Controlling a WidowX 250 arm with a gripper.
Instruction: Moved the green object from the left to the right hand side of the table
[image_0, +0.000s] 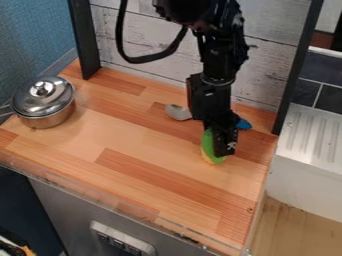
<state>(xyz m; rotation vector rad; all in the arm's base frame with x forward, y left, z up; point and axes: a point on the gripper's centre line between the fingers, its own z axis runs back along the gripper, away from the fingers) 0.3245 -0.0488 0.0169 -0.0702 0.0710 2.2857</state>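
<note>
The green object (208, 146), with a yellow lower edge, is on the right half of the wooden table (147, 160). My black gripper (224, 150) hangs down right over it, overlapping its right side and hiding part of it. Whether the object rests on the wood or is held slightly above it, I cannot tell.
A lidded metal pot (45, 102) stands at the table's left edge. Behind my gripper lie a silver, rounded piece (178, 112) and a blue piece (244, 124). Dark posts and a whitish plank wall (147, 45) bound the back. A white ribbed surface (312, 132) is beyond the right edge.
</note>
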